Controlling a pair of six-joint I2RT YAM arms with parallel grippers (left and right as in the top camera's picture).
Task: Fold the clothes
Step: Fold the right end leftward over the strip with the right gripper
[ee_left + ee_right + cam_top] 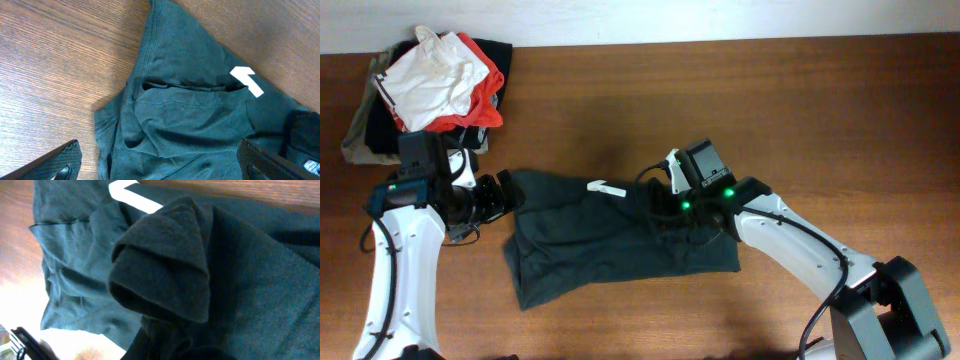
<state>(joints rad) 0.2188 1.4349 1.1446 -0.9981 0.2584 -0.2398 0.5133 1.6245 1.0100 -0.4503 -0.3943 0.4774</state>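
Right wrist: bunched T-shirt (165,275) fold hides right pincer (658,207), prob. pinching it.

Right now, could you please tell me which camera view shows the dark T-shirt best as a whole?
The overhead view: the T-shirt shows nearly its full outline on the table. The left wrist view gives only one end with a hem and a white mark; the right wrist view, a bunched fold up close.

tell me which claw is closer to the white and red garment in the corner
Left. The left claw sits open just below the white and red garment, at the edge of the dark T-shirt. The right claw is farther off, shut on a fold mid-shirt.
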